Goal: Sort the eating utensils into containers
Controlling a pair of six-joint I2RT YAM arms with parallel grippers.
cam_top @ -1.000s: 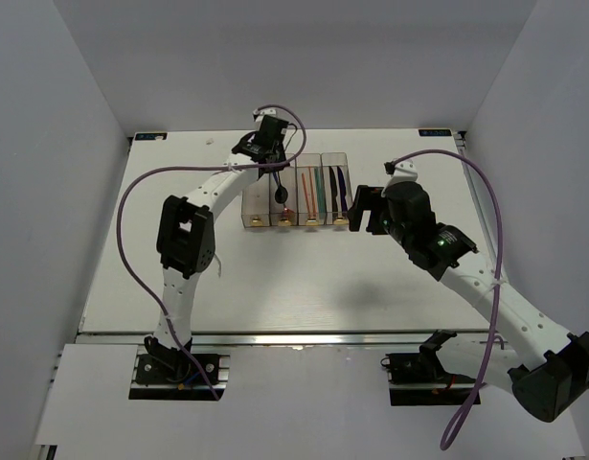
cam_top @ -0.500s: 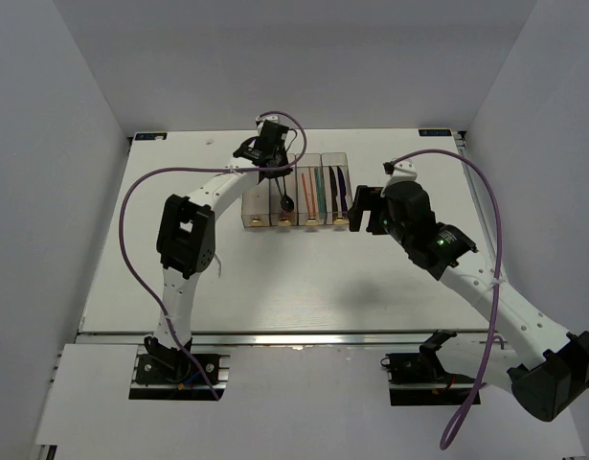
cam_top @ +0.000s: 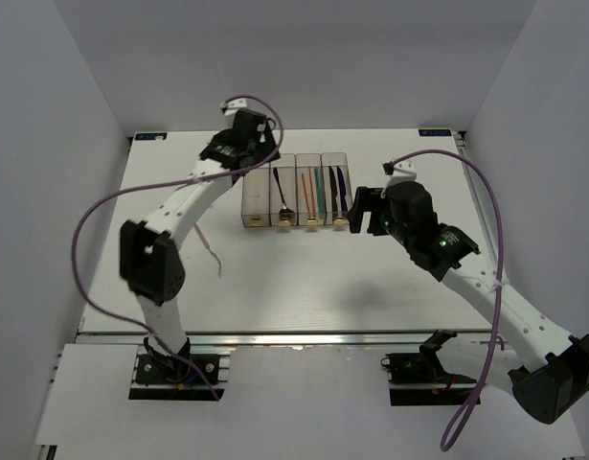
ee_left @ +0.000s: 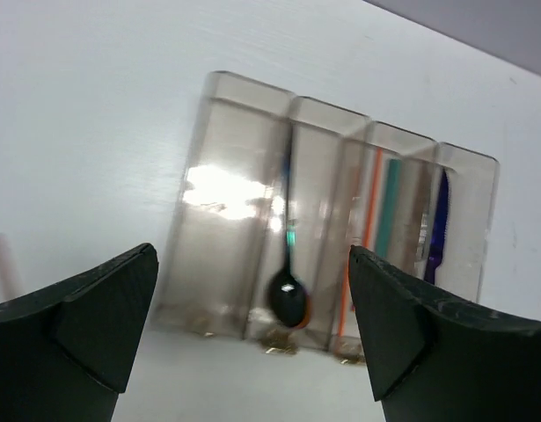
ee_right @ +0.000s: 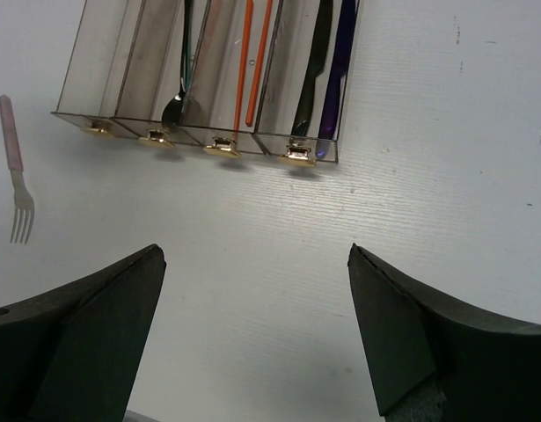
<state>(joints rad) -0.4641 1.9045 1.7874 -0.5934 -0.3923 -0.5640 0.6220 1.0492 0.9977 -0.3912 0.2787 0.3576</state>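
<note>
White table (cam_top: 323, 278): black spoon (ee_left: 288, 294) now lies in the bins (ee_left: 244, 88), second from left. Left gripper (ee_left: 252, 255) has released it and moved up and slightly left, fingers wide. Right gripper (ee_right: 252, 255) is wide, empty. Fork (ee_right: 18, 189) lies left of the bins, unsorted.

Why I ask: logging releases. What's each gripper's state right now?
Left gripper: open, fingers spread, holding nothing.
Right gripper: open, fingers spread, holding nothing.
</note>
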